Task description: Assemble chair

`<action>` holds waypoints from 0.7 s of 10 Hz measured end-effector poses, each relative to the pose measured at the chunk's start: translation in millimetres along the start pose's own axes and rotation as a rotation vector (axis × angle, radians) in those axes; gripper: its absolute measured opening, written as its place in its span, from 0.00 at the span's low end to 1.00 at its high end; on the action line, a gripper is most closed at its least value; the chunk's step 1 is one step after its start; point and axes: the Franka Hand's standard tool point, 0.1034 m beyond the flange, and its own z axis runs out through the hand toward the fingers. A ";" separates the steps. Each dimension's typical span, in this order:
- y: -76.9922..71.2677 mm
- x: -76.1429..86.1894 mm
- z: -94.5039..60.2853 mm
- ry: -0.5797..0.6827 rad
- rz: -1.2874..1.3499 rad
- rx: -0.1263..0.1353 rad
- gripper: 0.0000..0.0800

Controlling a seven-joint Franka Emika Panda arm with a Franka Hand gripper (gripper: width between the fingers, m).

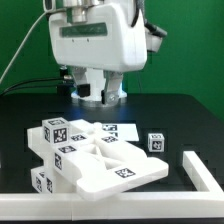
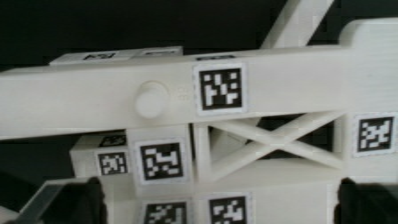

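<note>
Black table, white rail and green backdrop

A black table top (image 1: pixel 190 115) is seen across the exterior view, with a blue glow lit on it toward the back. A long thin white rail (image 1: pixel 120 208), bare of tags, is laid along the table's near edge and is turned at a corner toward the back on the exterior view's right, where a short raised end is seen. A green backdrop (image 1: pixel 195 50) is hung behind the table, and dark cables (image 1: pixel 28 85) are draped in front of it on the exterior view's left. In the wrist view only a dark ground (image 2: pixel 71 30) is made out behind the nearer objects.
</note>
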 end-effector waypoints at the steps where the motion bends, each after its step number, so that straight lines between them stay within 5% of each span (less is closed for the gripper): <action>1: 0.9 1.7 0.0 0.001 0.004 0.000 0.81; 4: -0.7 -1.3 0.5 0.000 -0.001 -0.001 0.81; 7: -8.6 -62.5 -5.5 -0.016 0.033 0.016 0.81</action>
